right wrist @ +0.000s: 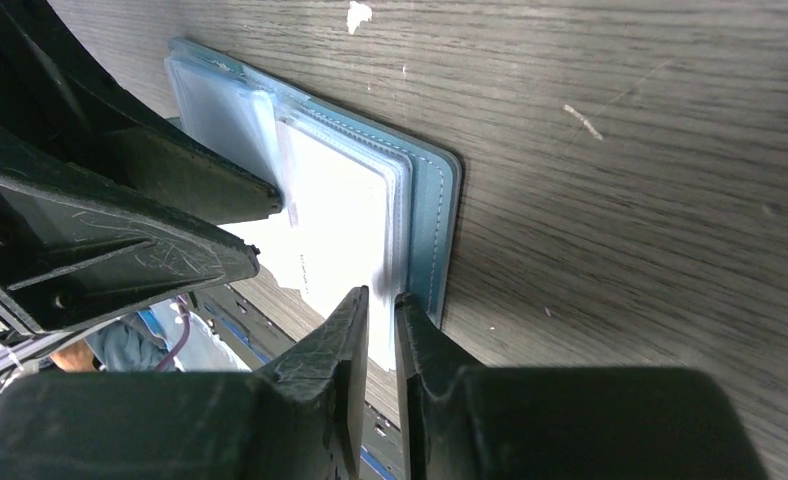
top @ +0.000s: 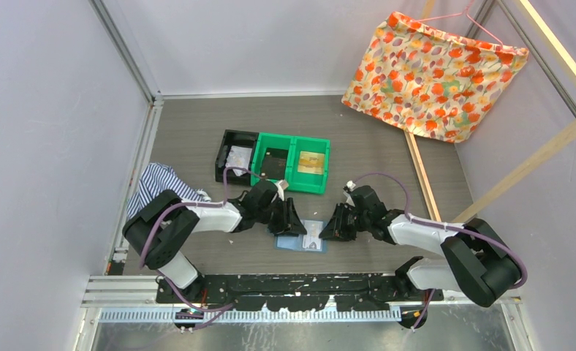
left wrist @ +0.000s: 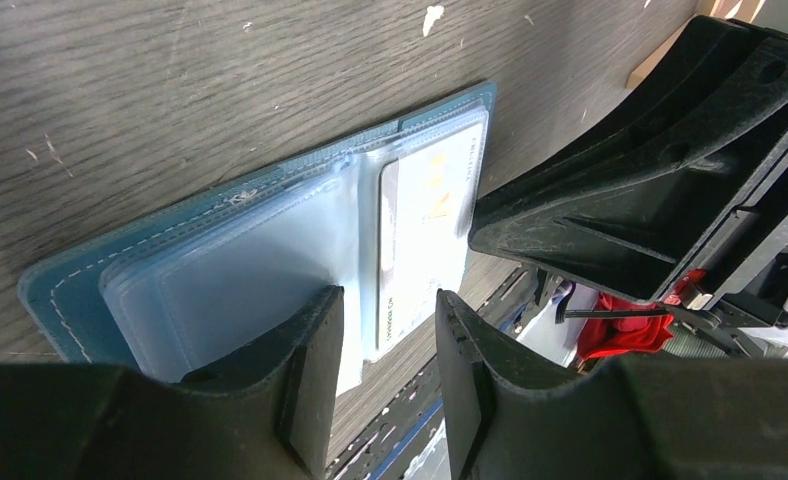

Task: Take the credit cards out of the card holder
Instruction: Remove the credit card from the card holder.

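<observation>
A teal-blue card holder [left wrist: 60, 300] lies open and flat on the grey wood-grain counter [left wrist: 170, 80], close to the counter's edge, beyond which a dark rail shows. Pale clear pocket sleeves [left wrist: 230, 280] cover its inside. In the sleeve on the far half sits a whitish credit card [left wrist: 425, 230] with small yellow marks. The left gripper [left wrist: 388, 312] fills the foreground, its jaws apart, with the sleeve's edge and the card's corner in the gap between its black fingers [left wrist: 310, 370]. The right gripper [left wrist: 530, 225] hangs over the far end of the holder, covering that edge of the card. White flecks dot the counter.
</observation>
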Controlling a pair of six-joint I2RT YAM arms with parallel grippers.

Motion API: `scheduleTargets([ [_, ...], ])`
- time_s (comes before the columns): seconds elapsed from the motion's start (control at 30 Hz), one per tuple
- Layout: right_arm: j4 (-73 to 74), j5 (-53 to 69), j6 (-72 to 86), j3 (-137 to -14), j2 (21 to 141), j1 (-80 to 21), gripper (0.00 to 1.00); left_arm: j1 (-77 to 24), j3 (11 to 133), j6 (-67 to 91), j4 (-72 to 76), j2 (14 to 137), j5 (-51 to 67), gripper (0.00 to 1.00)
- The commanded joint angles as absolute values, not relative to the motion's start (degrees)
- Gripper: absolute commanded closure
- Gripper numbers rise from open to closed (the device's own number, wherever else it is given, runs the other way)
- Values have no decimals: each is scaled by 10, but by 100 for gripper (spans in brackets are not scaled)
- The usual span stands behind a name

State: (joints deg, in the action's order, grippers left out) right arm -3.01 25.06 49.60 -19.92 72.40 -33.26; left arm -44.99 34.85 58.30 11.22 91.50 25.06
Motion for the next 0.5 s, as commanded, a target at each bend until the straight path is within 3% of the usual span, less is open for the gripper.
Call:
scheduleTargets([
  [0.0, -53, 261, 486, -205, 724, -333, 80, -452, 331, 581, 127, 925, 233, 59],
  [0.47, -89, 279, 496, -212, 750, -339, 88, -452, 331, 586, 141, 941, 235, 64],
])
